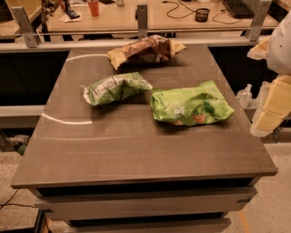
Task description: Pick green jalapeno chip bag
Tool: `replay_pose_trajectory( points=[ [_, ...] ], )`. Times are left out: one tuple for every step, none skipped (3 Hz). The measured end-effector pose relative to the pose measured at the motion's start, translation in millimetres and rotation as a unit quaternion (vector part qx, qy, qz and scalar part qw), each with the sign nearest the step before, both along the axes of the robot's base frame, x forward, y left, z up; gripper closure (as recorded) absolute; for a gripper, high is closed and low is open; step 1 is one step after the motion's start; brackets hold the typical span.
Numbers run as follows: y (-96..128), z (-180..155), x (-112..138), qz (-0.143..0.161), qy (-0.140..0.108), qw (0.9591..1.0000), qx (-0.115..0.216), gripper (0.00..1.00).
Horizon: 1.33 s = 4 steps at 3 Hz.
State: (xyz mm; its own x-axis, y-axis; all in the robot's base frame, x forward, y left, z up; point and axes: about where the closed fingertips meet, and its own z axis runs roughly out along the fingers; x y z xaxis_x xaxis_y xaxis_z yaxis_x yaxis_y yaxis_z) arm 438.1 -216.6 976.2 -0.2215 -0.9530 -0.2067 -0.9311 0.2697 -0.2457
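desk: a brown flat-topped desk (136, 150) fills the view, its front edge nearest the camera, with drawer fronts showing under that edge.
green jalapeno chip bag: the narrow green jalapeno chip bag (116, 88) lies flat in the left half of the desk, somewhat nearer the back edge than the front, white printed panel up, its length running roughly from left edge toward right edge. nothing holds or touches it.
lime-green bag: a wider, crumpled lime-green bag (191, 104) with orange marks lies just beside it toward the right edge, a narrow strip of desk between the two.
brown and yellow bag: a brown and yellow bag (144, 51) rests close to the back edge, near its middle, apart from both green bags.
gripper: the pale, blocky gripper (269, 111) hangs beyond the right edge of the desk, well apart from the jalapeno bag, the lime-green bag lying between them. open or closed: open.
beyond the back edge: a wooden counter carrying an orange cup (93, 7) and a small black pot (202, 14).
beyond the right edge: a small clear bottle (244, 95).
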Motion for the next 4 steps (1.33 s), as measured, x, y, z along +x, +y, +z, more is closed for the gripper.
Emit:
replay_pose_trajectory(
  points=[
    [0, 0, 0, 0.0, 0.0, 1.0, 0.0, 0.0],
    [9, 33, 18, 0.018, -0.057, 0.9976, 0.036, 0.0],
    [26, 76, 48, 0.048, -0.139, 0.9855, 0.084, 0.0],
    [54, 91, 78, 0.075, -0.167, 0.9745, 0.13, 0.0]
  ],
)
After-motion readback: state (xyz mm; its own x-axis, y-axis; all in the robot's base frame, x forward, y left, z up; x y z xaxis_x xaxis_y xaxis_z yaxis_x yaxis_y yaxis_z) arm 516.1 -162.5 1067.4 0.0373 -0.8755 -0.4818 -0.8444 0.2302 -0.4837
